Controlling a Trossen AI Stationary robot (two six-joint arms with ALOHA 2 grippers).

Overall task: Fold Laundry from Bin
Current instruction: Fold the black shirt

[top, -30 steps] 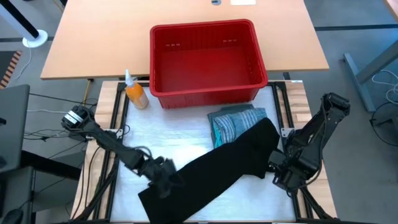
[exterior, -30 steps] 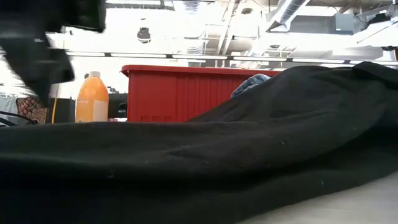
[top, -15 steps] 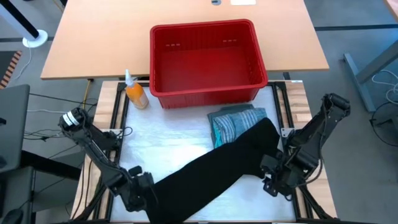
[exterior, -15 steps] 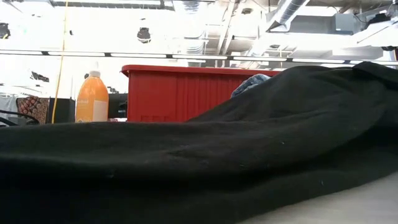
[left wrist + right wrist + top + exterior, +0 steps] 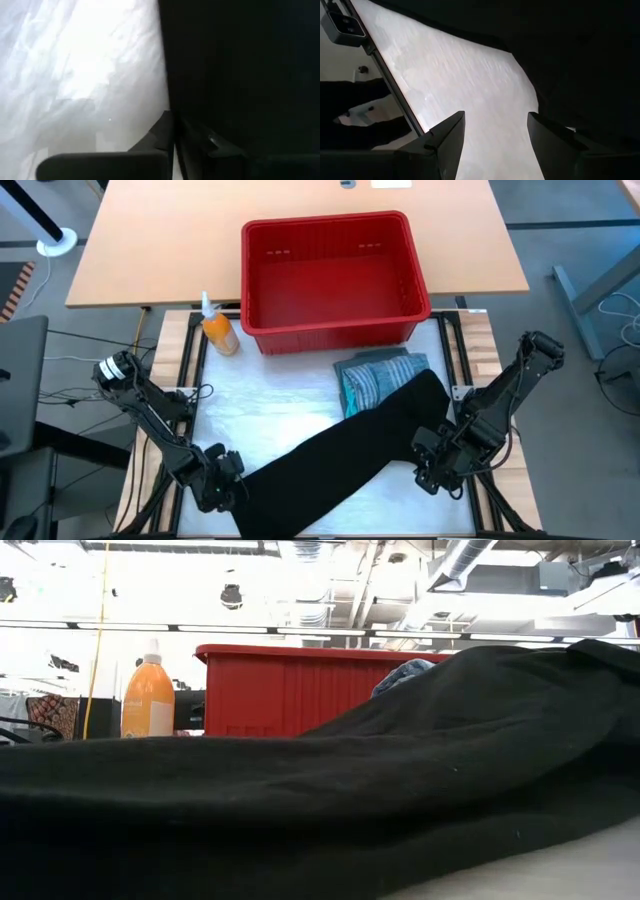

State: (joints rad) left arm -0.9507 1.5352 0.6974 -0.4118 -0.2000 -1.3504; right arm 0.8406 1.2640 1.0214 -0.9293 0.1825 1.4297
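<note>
Swinging off the middle of the black garment (image 5: pixel 350 445), the left gripper (image 5: pixel 228 490) has dropped back to the cloth's near-left corner, and the right one has crept in toward the opposite edge. Left fingers (image 5: pixel 165 132) are now clenched tight at the very hem, seemingly pinching a bit of the black fabric, though the wrist view is too dark to be sure of the bite. Over on the other side, the right gripper (image 5: pixel 492 132) hangs with fingers spread, bare white table cover (image 5: pixel 470 85) between them, the black edge just beside. That garment stretches diagonally across the table, its far end draped over the folded stack of blue-grey striped shirt (image 5: pixel 385 375) and turquoise piece (image 5: pixel 350 392). Behind sits the red bin (image 5: pixel 335 320), looking empty, with an orange bottle (image 5: pixel 218 330) just beside its left corner. Handling call: big, soft, floppy cloth, no stiffness at all, likely to sag and drag rather than lift flat. Best taken at the corners or hems, both ends at once, so it spreads taut.
</note>
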